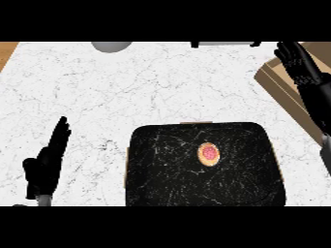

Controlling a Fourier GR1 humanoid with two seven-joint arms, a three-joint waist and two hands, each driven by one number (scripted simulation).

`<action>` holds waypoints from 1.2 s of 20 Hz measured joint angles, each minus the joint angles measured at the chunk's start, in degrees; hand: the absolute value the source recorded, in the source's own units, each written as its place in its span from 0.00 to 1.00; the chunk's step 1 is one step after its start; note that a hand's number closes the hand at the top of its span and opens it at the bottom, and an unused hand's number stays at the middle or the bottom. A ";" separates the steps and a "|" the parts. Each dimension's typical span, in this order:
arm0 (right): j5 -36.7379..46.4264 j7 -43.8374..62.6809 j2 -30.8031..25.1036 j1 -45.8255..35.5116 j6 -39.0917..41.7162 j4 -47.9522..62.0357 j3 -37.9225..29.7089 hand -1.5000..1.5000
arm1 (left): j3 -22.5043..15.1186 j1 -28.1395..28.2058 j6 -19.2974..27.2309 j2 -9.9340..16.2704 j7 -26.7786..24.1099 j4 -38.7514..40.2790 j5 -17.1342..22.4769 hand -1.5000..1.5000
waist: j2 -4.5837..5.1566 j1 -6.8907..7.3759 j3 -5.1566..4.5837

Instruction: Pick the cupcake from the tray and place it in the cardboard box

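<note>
So the cupcake [209, 153] is sitting on the black tray [161, 184], a bit right of the tray's middle, pink top with a tan rim, nothing touching it. The tray sits at the near edge of the white marble desk [111, 97]. The cardboard box [286, 87] is over at the far right, partly hidden behind the right arm. The right hand [300, 63] is up over the box area, well apart from the cupcake, fingers pretty straight and holding nothing. The left hand [48, 162] is resting at the near left, just left of the tray, fingers straight and pointing up, also empty. At the far edge there's a grey round thing [112, 46] and some dark object [225, 43], both cut off.
</note>
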 measured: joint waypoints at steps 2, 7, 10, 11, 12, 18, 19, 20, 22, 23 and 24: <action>-1.67 1.86 0.28 -0.11 2.20 -0.95 0.11 0.00 | 1.46 -0.87 -1.99 0.96 0.86 -0.48 1.10 0.50 | 0.12 0.56 -0.04; -5.95 3.45 -0.39 -1.94 10.79 1.56 2.23 0.00 | 4.25 -3.30 -6.04 2.90 4.57 -4.10 5.76 0.50 | 0.39 2.23 -0.04; -6.12 -3.43 2.59 0.71 8.19 3.50 -0.97 0.00 | 5.88 -2.63 -8.30 3.99 7.08 -6.70 8.98 0.50 | 0.37 2.07 0.00; -6.17 -6.21 3.40 1.79 8.80 3.41 -1.15 0.00 | 6.68 -2.77 -9.18 4.48 7.82 -7.11 9.99 0.50 | 0.38 1.93 0.01; -5.93 -9.06 3.97 2.67 9.53 3.12 -1.24 0.00 | 7.42 -3.01 -9.87 5.03 8.55 -7.30 10.69 0.50 | 0.38 1.80 0.01; -3.13 -16.66 -0.33 4.51 17.44 -0.47 -1.52 0.00 | 9.80 -2.71 -11.45 5.74 11.33 -8.84 12.60 0.50 | 0.26 1.35 -0.07; -1.09 -16.00 -1.54 4.08 17.78 -1.37 -0.57 0.00 | 9.97 -3.23 -11.32 5.90 12.08 -9.12 12.73 0.50 | 0.23 1.32 -0.08; 0.84 -15.20 -3.65 3.64 18.50 -2.06 -0.20 0.00 | 9.84 -3.03 -11.21 5.79 12.24 -9.47 12.65 0.50 | 0.18 1.33 -0.11; 5.52 -12.86 -7.28 3.00 18.95 -4.49 1.28 0.00 | 10.05 -2.19 -11.44 6.19 12.52 -10.27 12.78 0.50 | -0.03 1.36 -0.17; 7.75 -11.33 -9.05 2.35 19.35 -5.47 2.07 0.00 | 10.14 -2.20 -11.58 6.27 12.63 -10.31 12.83 0.50 | -0.04 1.34 -0.20; 10.00 -9.60 -10.37 1.53 19.57 -6.35 3.03 0.00 | 10.09 -2.04 -11.76 6.15 12.44 -10.24 12.78 0.50 | -0.02 1.43 -0.23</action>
